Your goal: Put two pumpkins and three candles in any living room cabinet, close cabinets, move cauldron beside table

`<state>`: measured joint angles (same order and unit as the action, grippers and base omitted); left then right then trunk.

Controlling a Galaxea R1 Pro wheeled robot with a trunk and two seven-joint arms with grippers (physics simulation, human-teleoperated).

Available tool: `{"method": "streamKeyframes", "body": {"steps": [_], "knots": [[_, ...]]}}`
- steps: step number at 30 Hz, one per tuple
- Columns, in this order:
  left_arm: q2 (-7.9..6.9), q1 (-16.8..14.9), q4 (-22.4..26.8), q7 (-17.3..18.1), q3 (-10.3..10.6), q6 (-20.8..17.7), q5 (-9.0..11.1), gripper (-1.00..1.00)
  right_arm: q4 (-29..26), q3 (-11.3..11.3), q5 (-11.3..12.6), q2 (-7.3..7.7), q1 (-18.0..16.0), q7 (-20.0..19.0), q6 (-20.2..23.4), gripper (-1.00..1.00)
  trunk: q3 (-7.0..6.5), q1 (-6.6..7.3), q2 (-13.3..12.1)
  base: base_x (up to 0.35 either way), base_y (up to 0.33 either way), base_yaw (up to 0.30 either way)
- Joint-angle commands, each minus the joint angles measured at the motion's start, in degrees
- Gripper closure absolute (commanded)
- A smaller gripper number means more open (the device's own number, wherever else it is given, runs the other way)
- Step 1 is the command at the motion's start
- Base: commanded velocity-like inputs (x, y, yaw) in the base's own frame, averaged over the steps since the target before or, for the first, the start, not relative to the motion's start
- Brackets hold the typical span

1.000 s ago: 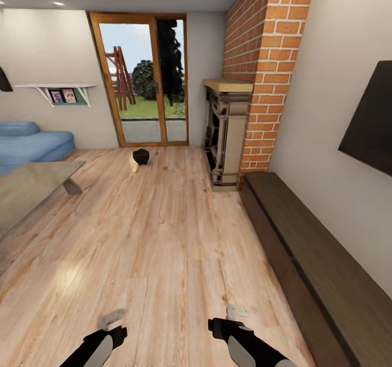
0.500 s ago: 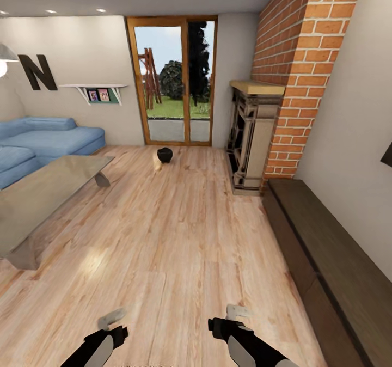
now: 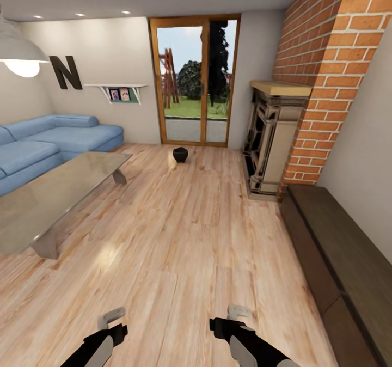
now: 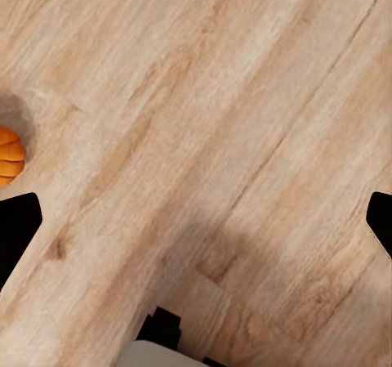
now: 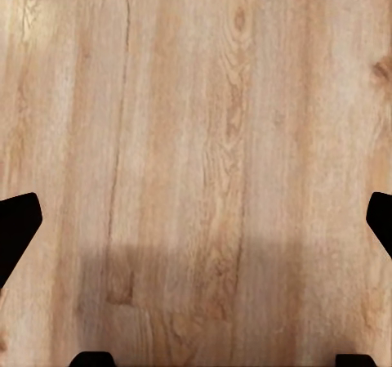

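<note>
Head view: I stand on the wooden floor [image 3: 179, 247] of the living room, both arms low and in front, nothing in either.
Left gripper [image 3: 111, 323]: jaws spread wide and empty — in the left wrist view its fingertips [image 4: 18, 228] sit at opposite edges with bare boards between.
Right gripper [image 3: 234, 318]: the same, wide apart and holding nothing, over bare planks in the right wrist view.
Cauldron [image 3: 180, 154]: on the floor far ahead, near the glass door [image 3: 193, 84], well apart from the coffee table [image 3: 60, 193].
Pumpkin [image 4: 10, 156]: one sits on the floor at the edge of the left wrist view, just beside my left arm; no candles that I can make out.
Cabinet [image 3: 337, 252]: the long dark console along the wall on my right; its fronts look shut from here.
Risk: driving forward, I could clip the low pumpkin and send it rolling — it sits outside my head camera's sight.
Risk: swinging toward the cabinet, my right arm could strike its front edge or the fireplace [image 3: 272, 138].
Writing: a large dark letter N [image 3: 65, 72] on the far wall; no brands or labels that I can read.
</note>
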<state>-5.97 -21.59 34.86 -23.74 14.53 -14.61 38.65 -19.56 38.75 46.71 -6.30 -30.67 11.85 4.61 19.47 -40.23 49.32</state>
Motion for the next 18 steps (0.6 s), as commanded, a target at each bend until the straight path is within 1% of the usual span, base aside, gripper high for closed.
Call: {"method": "streamKeyframes", "body": {"steps": [1,8,11,12,13,15,18], "knots": [[-0.13,-0.04,0.13,-0.52,0.47,-0.12,0.47,-1.00,-0.12,0.48,0.31,0.05,-0.07,0.47,0.22,-1.00,0.07,-0.04,0.05,0.306,0.000,0.010],[-0.23,-0.03,0.13,-0.52,0.44,-0.07,0.55,-1.00,0.01,0.77,0.25,-0.10,-0.05,0.37,0.38,-1.00,0.07,-0.04,0.05,0.317,0.000,0.003],[-0.21,-0.03,-0.32,-0.53,0.42,-0.04,0.48,-1.00,0.47,0.79,-1.00,-0.36,-0.07,0.40,0.44,-1.00,0.07,-0.04,0.05,0.321,0.000,0.000],[-0.14,-0.03,-1.45,-0.52,0.37,0.23,0.27,-1.00,0.61,0.80,-1.89,-0.37,-0.08,0.43,0.36,-1.00,0.07,-0.04,0.05,0.322,0.000,0.000],[-0.11,-0.03,-1.91,-0.52,0.36,0.45,0.22,-1.00,0.64,0.80,-2.12,-0.37,-0.06,0.43,0.33,-1.00,0.07,-0.04,0.05,0.322,0.000,0.000],[-0.05,-0.03,-3.94,-0.53,0.31,2.25,0.24,-1.00,0.71,0.80,-2.66,-0.37,-0.06,0.45,0.27,-1.00,0.07,-0.04,0.05,0.322,0.000,0.000],[-0.03,-0.03,-5.42,-0.53,0.25,4.25,0.45,-1.00,0.76,0.80,-2.90,-0.28,-0.06,0.45,0.17,-1.00,0.07,-0.04,0.05,0.322,0.000,0.000]]}}
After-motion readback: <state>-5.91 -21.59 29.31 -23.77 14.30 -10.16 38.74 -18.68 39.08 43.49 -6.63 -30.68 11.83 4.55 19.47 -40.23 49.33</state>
